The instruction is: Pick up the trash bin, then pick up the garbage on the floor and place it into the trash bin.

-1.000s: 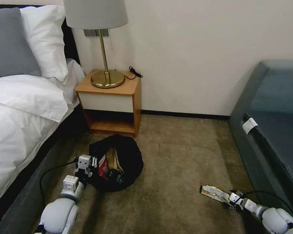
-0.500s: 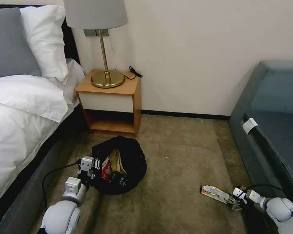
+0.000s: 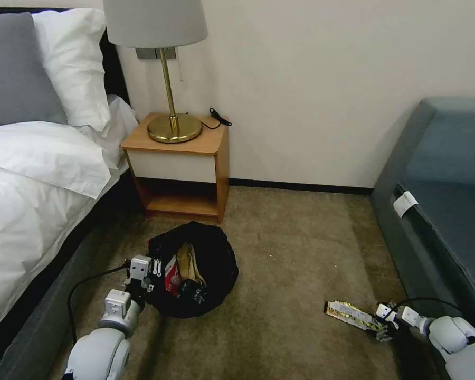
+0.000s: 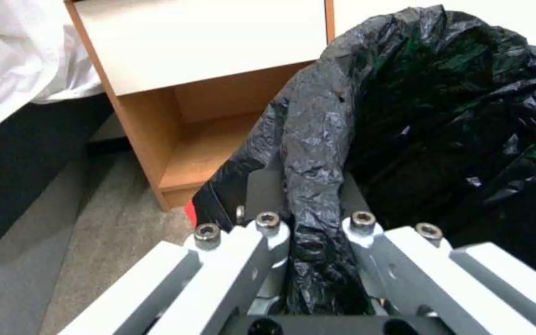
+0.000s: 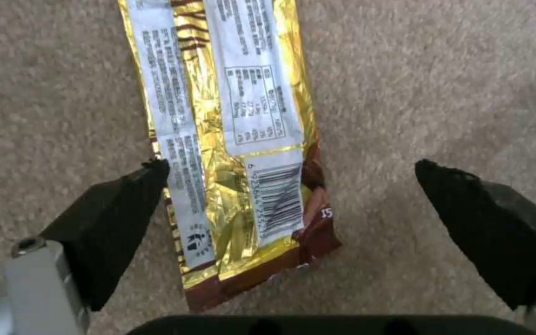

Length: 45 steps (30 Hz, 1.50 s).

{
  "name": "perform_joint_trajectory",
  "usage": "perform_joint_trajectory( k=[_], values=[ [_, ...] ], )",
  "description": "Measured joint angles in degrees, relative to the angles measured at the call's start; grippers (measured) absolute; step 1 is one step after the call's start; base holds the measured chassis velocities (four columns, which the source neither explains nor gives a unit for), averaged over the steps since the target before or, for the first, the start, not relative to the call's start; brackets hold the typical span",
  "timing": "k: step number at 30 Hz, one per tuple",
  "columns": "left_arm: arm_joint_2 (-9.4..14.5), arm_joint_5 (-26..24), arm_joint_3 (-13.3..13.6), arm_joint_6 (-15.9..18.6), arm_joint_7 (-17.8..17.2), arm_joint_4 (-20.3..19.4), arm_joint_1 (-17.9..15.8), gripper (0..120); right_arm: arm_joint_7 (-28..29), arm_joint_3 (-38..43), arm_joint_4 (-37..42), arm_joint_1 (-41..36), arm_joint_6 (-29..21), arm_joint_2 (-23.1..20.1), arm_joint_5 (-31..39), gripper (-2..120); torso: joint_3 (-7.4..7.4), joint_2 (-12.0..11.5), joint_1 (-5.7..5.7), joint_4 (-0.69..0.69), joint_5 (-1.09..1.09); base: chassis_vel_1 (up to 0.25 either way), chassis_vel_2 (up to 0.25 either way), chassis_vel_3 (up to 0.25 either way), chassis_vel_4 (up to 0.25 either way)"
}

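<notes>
The wrapper (image 5: 237, 139) bears a barcode and unreadable fine print.

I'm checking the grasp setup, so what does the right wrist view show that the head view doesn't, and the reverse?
Right wrist only: the wrapper's barcode and print, lying between the open right gripper's black pads. Head only: the left gripper at the bin's rim, litter inside, nightstand, bed. Both: wrapper on the carpet at the right gripper.
</notes>
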Motion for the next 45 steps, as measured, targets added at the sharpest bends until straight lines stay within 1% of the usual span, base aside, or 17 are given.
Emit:
perform_joint_trajectory(
  k=[13, 16, 17, 19, 24, 26, 27, 28, 30, 31, 33, 34, 36, 37, 40, 42, 45],
  values=[
    [-0.8, 0.0, -0.3, -0.1, 0.3, -0.2, 0.3, 3, -2.0, -1.0, -4.2, 3.3, 1.0, 0.6, -1.9, 99, 0.0, 0.0, 0.0, -0.01, -0.01, 0.0, 0.0, 0.0, 0.0],
    [-0.9, -0.1, -0.3, -0.1, 0.3, 0.1, 0.2, 3, -2.4, -1.2, -6.2, 4.8, 1.4, 1.1, -2.9, 89, 0.0, 0.0, 0.0, 0.0, -0.01, 0.0, 0.0, 0.0, 0.0],
    [-0.9, -0.1, -0.3, -0.1, 0.3, 0.1, 0.2, 3, -2.4, -1.2, -6.2, 4.8, 1.4, 1.1, -2.9, 89, 0.0, 0.0, 0.0, 0.0, -0.01, 0.0, 0.0, 0.0, 0.0],
    [-0.7, -0.3, -0.5, -0.2, 0.4, 0.6, -0.1, 3, -2.6, -1.1, -6.6, 5.0, 1.6, 1.6, -3.6, 77, -0.01, 0.0, 0.0, 0.0, -0.04, 0.0, 0.0, 0.0, 0.0],
    [-0.7, -0.4, -0.5, -0.4, 0.4, 1.0, -0.4, 3, -2.6, -1.0, -6.7, 5.1, 1.8, 1.9, -4.0, 66, -0.01, 0.0, 0.0, -0.01, -0.06, 0.0, 0.0, 0.0, 0.0],
    [-0.5, -0.5, -0.3, -0.5, 0.4, 1.2, -0.8, 3, -2.7, -1.0, -6.8, 5.3, 2.0, 2.1, -4.0, 56, -0.01, 0.0, 0.0, -0.03, -0.08, 0.0, 0.0, 0.0, 0.0],
    [-0.5, -0.7, -0.3, -0.5, 0.4, 1.3, -0.9, 3, -2.7, -1.0, -6.8, 5.4, 2.0, 2.1, -4.0, 51, -0.01, 0.0, 0.0, -0.03, -0.07, 0.0, 0.0, 0.0, 0.0],
    [-0.5, -0.7, -0.3, -0.5, 0.4, 1.3, -0.9, 3, -2.7, -1.0, -6.8, 5.4, 2.0, 2.1, -4.0, 51, -0.01, 0.0, 0.0, -0.03, -0.07, 0.0, 0.0, 0.0, 0.0],
    [-0.3, -0.9, -0.3, -0.5, 0.4, 1.6, -1.2, 3, -2.8, -1.1, -7.1, 5.6, 2.1, 2.2, -3.9, 42, -0.01, 0.0, 0.0, -0.03, -0.06, 0.0, 0.0, 0.0, 0.0],
    [-0.3, -0.9, -0.3, -0.5, 0.4, 1.6, -1.2, 3, -2.8, -1.1, -7.1, 5.6, 2.1, 2.2, -3.9, 42, -0.01, 0.0, 0.0, -0.03, -0.06, 0.0, 0.0, 0.0, 0.0],
    [0.0, -1.2, -0.3, -0.5, 0.5, 2.1, -1.8, 3, -2.8, -1.3, -7.4, 6.1, 2.1, 2.4, -4.0, 30, -0.01, 0.0, 0.0, 0.02, -0.01, 0.0, 0.0, 0.0, 0.0],
    [0.0, -1.2, -0.3, -0.5, 0.5, 2.1, -1.8, 3, -2.8, -1.3, -7.4, 6.1, 2.1, 2.4, -4.0, 30, -0.01, 0.0, 0.0, 0.02, -0.01, 0.0, 0.0, 0.0, 0.0],
    [0.0, -1.4, -0.3, -0.5, 0.5, 2.4, -2.3, 3, -2.8, -1.7, -7.5, 6.4, 2.0, 2.4, -4.0, 20, -0.01, 0.0, 0.0, 0.01, 0.03, 0.0, 0.0, 0.0, 0.0],
    [0.0, -1.4, -0.3, -0.5, 0.5, 2.4, -2.3, 3, -2.8, -1.7, -7.5, 6.4, 2.0, 2.4, -4.0, 20, -0.01, 0.0, 0.0, 0.01, 0.03, 0.0, 0.0, 0.0, 0.0],
    [0.1, -1.6, -0.3, -0.5, 0.5, 2.8, -2.5, 3, -2.9, -1.8, -7.8, 6.6, 1.9, 2.4, -4.0, 10, 0.0, 0.0, 0.0, 0.04, 0.04, 0.0, 0.0, 0.0, 0.0],
    [0.2, -1.7, -0.2, -0.5, 0.6, 3.2, -2.9, 3, -2.9, -1.9, -8.5, 7.1, 1.9, 2.4, -4.2, 0, 0.0, 0.0, 0.0, 0.03, 0.06, 0.0, 0.0, 0.0, 0.0],
    [0.4, -1.8, -0.2, -0.5, 0.6, 3.3, -3.2, 3, -3.0, -1.9, -8.8, 7.3, 1.8, 2.6, -4.3, 0, 0.0, 0.0, 0.0, 0.01, 0.02, 0.0, 0.0, 0.0, 0.0]
  ],
)
